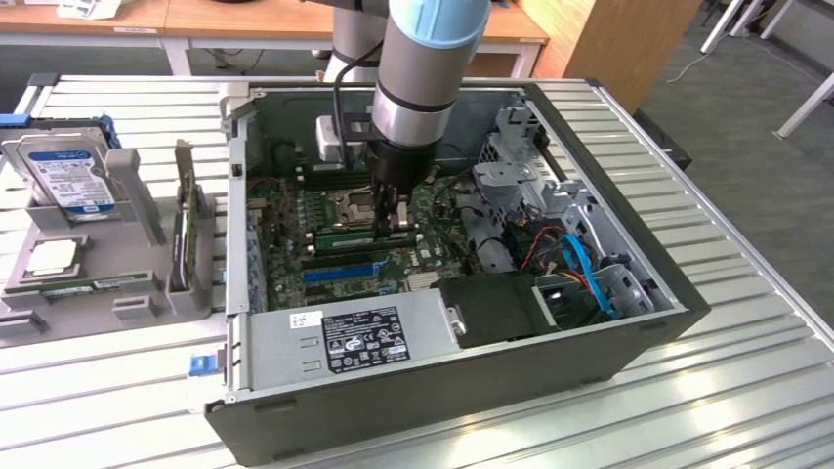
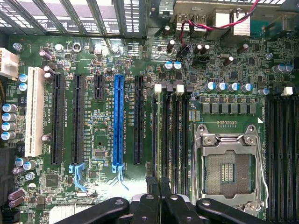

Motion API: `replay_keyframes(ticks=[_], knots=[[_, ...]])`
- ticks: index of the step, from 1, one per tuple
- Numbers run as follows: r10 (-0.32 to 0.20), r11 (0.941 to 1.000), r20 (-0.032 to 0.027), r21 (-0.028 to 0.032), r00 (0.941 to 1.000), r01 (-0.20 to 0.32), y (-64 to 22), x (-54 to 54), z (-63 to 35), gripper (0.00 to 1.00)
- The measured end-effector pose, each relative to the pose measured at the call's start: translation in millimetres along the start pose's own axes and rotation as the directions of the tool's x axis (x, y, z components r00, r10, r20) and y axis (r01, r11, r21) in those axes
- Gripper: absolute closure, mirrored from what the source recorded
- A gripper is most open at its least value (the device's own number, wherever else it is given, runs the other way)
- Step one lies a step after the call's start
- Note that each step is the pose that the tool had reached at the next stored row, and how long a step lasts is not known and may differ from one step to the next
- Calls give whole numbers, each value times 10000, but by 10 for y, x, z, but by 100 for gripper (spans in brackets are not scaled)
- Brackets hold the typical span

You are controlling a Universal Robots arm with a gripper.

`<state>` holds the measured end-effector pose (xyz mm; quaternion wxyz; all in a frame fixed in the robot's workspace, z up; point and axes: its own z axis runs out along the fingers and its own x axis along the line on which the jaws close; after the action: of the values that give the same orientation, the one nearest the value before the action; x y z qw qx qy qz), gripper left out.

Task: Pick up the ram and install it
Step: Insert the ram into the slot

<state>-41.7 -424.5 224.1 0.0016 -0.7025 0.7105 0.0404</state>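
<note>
Table, slatted metal: your open computer case sat mid-surface. Motherboard, on the case floor: your arm hung over its middle. Gripper: its fingers were pinched together on the ram. The ram stood edge-up in a memory slot, between the blue slot and the CPU socket.

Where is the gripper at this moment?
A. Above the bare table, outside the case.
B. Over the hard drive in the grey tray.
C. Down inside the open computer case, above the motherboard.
C: the gripper is down inside the open computer case, over the motherboard; the hard drive stands in the tray outside it.
</note>
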Motion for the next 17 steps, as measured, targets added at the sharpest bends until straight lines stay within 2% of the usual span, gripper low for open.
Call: replay_keyframes(ticks=[6, 8, 9, 10, 17], knots=[[0, 10000, 3, 1, 10000, 0, 0, 0, 1, 87], [-1, 10000, 2, 1, 10000, 1, 0, 0, 1, 76], [-1, 10000, 2, 0, 10000, 1, 0, 0, 1, 76], [-1, 10000, 1, 0, 10000, 1, 0, 0, 0, 69], [0, 10000, -2, -1, 10000, 0, 1, 0, -13, 69]])
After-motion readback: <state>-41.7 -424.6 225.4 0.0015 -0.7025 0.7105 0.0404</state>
